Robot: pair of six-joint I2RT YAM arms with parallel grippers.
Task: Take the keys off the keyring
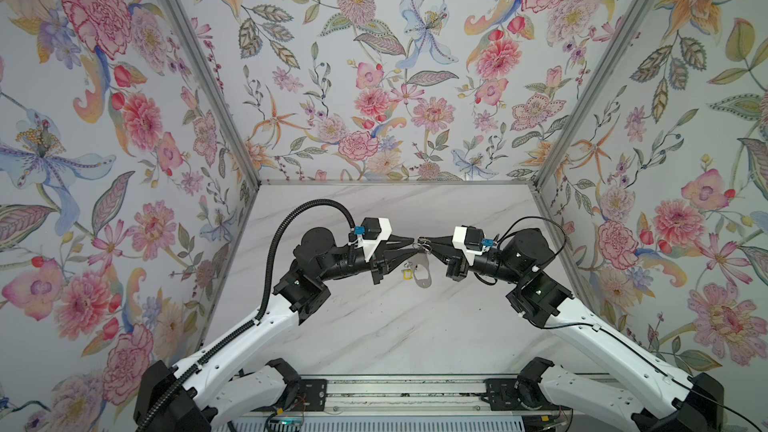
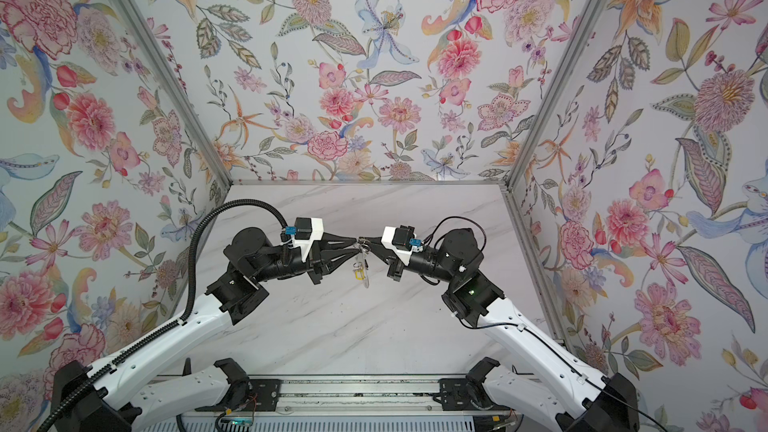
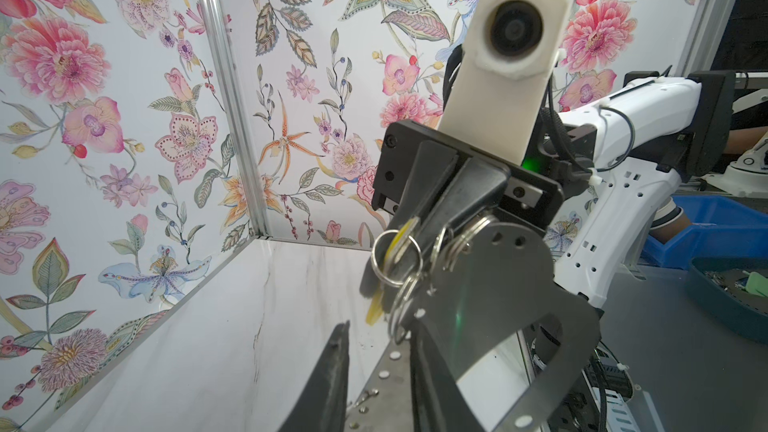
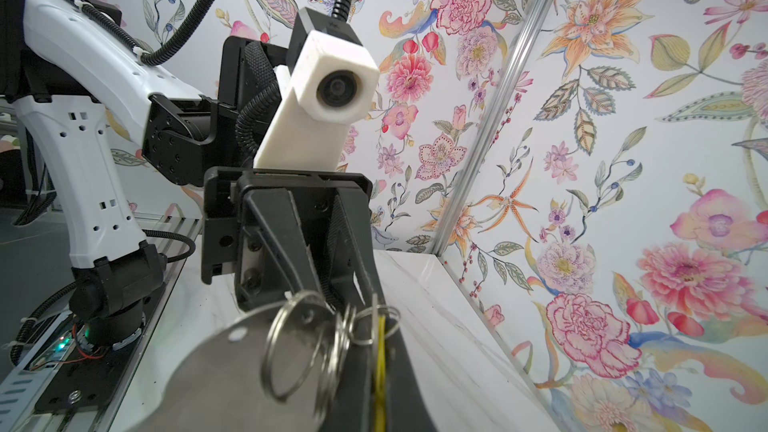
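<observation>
Clenched tight: right gripper (image 1: 422, 241), black tapered fingers pressed together on the keys (image 3: 400, 238) and their split rings (image 3: 459, 243) (thin loops of bright steel, doubled wire). Seems to pinch one key by its yellow oval head, though too crowded with rings at the tips for a sure call.

Hangs straight below that grip, off the rings and clear of the white, grey-veined marble table (image 1: 374, 326): the keyring (image 3: 498, 280), a flat sheet of dull grey-silver metal. Smooth and faintly reflective, rounded at the top near the gripper's tips, pierced by small round holes along one edge and cut by a big rounded opening lower down. Dangles just beside it, on the side toward the left gripper (image 1: 413, 246): a second yellow tag (image 3: 374, 309), edge-on in the left wrist view as a narrow strip of translucent plastic.

Faces the right gripper head-on, tips just beside each other above the hanging sheet. Stands released, not clenched: a plain gap between the two matte black, wedge-shaped fingers (image 3: 334, 376) in the left wrist view. Runs up through that gap: the keyring's perforated edge, close against one finger and apart from the other.
</observation>
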